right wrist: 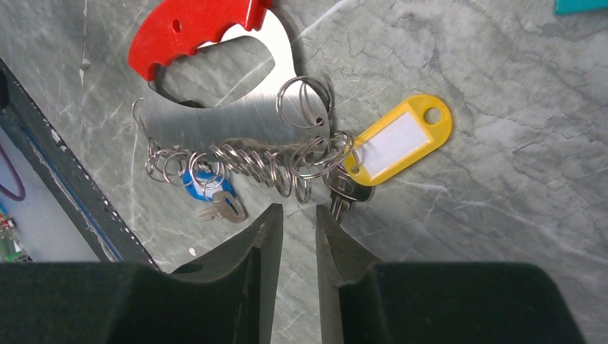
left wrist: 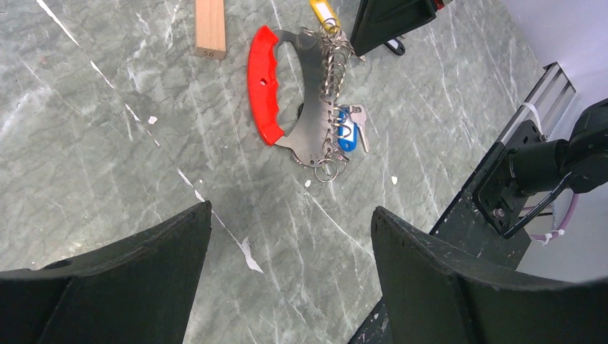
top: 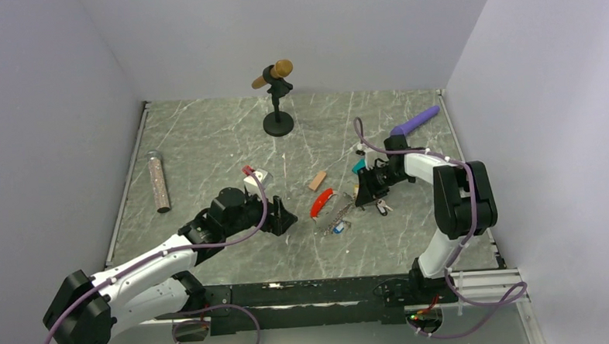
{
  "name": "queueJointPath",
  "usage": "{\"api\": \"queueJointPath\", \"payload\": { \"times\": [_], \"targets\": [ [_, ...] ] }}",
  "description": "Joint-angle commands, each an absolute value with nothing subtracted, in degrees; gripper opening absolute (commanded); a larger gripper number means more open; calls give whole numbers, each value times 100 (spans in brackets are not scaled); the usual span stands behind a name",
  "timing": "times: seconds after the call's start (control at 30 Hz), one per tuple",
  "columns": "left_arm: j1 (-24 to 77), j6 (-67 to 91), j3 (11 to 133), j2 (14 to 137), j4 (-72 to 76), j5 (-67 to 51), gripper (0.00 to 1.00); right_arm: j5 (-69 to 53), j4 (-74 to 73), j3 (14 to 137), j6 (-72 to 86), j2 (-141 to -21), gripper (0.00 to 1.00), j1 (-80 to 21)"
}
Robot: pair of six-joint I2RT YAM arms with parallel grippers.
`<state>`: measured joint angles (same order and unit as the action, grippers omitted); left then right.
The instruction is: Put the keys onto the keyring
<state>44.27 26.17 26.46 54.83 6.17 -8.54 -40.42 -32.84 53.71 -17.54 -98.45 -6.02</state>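
Keyring (top: 330, 210) flat mid-bench. Right gripper (right wrist: 299, 209) narrow, empty, tips just short of chain (right wrist: 244, 161). Keys (top: 381, 208) beside it. Left gripper (left wrist: 290, 208) wide, empty. Tan block (top: 316, 180) and teal block (top: 358, 166) just beyond, toward far edge.

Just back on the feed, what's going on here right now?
Neither arm holds anything. The keyring lies flat between the two grippers. The right gripper is right at its chain, jaws nearly closed with nothing between them. The left gripper faces the bunch from the other side, jaws wide open. The keys lie loose beside the right gripper, not yet on the ring.
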Motion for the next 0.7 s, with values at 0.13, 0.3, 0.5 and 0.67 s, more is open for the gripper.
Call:
{"api": "queueJointPath", "payload": {
  "times": [0.13, 0.3, 0.5, 0.67],
  "targets": [
    [4398, 2549, 2732, 5471, 789, -789, 86, -3969, -3124, 5663, -1569, -9985, 27, -683],
    [4395, 2541, 2758, 5500, 774, -797, 86, -3992, -3145, 5717, -1564, -10065, 25, -722],
    [4403, 2514, 2812, 5477, 715, -800, 86, -3921, -3180, 5762, -1556, -10203, 23, -736],
    [4401, 2510, 2824, 5434, 674, -791, 86, -3948, -3184, 5781, -1556, -10233, 24, -762]
  ]
}}
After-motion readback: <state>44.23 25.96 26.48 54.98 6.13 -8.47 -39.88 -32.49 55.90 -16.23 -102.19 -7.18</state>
